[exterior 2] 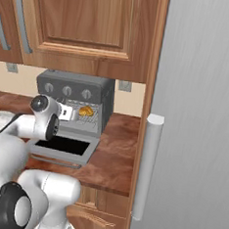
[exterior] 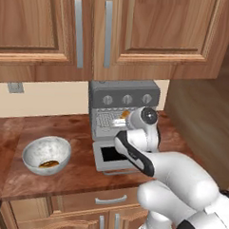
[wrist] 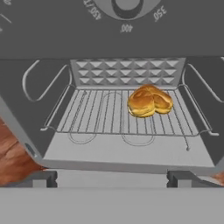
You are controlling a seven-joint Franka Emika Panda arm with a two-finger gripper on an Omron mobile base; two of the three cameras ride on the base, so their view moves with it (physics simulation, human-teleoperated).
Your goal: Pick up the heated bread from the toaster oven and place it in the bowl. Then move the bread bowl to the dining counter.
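One toaster oven (exterior: 122, 117), one bowl (exterior: 46, 154) and one heated bread (wrist: 149, 101) are counted. The arm is extended level toward the oven mouth; the gripper (wrist: 112, 179) is held spread wide, with nothing pinched, just short of the wire rack (wrist: 105, 118). The bread is seen on the rack, right of centre. A darker brown food piece (exterior: 49, 164) is contained in the bowl, left of the oven on the kitchen counter (exterior: 80, 169). The oven door (exterior: 112, 156) is dropped open.
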